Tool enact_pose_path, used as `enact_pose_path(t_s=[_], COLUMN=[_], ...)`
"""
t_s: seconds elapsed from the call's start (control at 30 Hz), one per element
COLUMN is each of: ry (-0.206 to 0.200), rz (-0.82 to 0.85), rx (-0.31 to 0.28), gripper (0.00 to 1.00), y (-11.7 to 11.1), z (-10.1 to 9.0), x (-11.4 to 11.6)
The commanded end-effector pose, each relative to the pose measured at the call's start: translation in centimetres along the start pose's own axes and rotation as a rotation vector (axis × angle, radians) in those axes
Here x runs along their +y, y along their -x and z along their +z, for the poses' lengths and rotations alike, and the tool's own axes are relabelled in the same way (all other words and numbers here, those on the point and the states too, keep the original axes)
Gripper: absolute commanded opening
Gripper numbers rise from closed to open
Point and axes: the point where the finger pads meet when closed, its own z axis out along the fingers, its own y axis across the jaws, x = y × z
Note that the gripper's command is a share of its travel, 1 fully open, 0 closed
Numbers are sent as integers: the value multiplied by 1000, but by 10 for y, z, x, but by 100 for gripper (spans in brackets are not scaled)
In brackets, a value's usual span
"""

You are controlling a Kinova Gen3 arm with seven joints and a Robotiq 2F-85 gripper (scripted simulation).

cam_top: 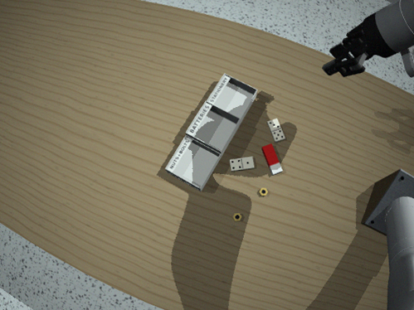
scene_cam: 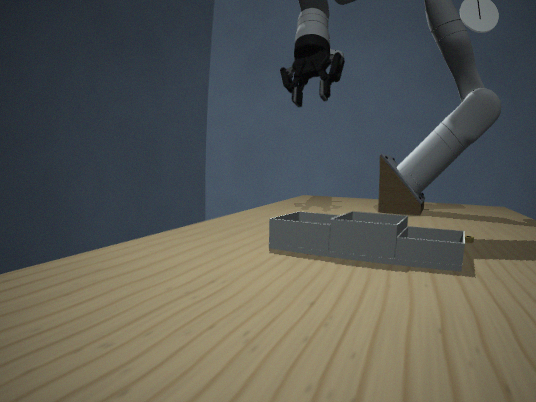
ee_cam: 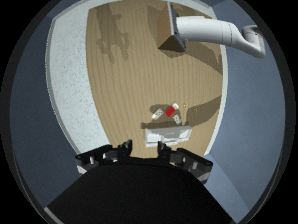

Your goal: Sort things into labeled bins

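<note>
Three joined grey bins stand in a row mid-table, labelled STATIONERY point(cam_top: 235, 95), BATTERIES point(cam_top: 217, 126) and NUTS+BOLTS point(cam_top: 194, 162); all look empty. To their right lie two white dominoes point(cam_top: 276, 130) point(cam_top: 241, 164), a red eraser with a white end point(cam_top: 272, 159), and two brass nuts point(cam_top: 263, 191) point(cam_top: 237, 216). My gripper point(cam_top: 339, 67) hangs high in the air, far right of the bins; in the exterior view point(scene_cam: 310, 95) its fingers stand partly apart with nothing between them. The wrist view shows the fingers lower in the picture than the distant bins point(ee_cam: 162, 135).
The arm's base mount point(cam_top: 396, 202) stands at the table's right edge, right of the loose things. In the exterior view the bins point(scene_cam: 367, 240) hide the dominoes and the eraser. The arm casts a wide shadow over the bins and things.
</note>
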Motion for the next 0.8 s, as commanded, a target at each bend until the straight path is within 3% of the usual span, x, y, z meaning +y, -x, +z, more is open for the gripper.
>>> enact_pose_path(t_s=[0.0, 0.07, 0.13, 0.2, 0.27, 0.33, 0.37, 0.47, 0.5, 0.67, 0.7, 0.77], ry=[21, 21, -9, -9, -27, -27, -41, -46, -61, -66, -82, -85], rz=[13, 12, -11, -11, -31, -31, -47, -53, -71, -77, -98, -103], rx=[8, 8, 83, 83, 149, 149, 194, 210, 254, 267, 309, 319], gripper=[9, 9, 9, 9, 9, 9, 9, 9, 9, 9, 9, 9], y=[-8, -10, -5, -3, 1, 2, 4, 7, 8, 11, 13, 15], z=[13, 17, 18, 18, 23, 24, 27, 31, 33, 38, 40, 45], x=[1, 0, 16, 20, 35, 40, 48, 62, 70, 85, 93, 109])
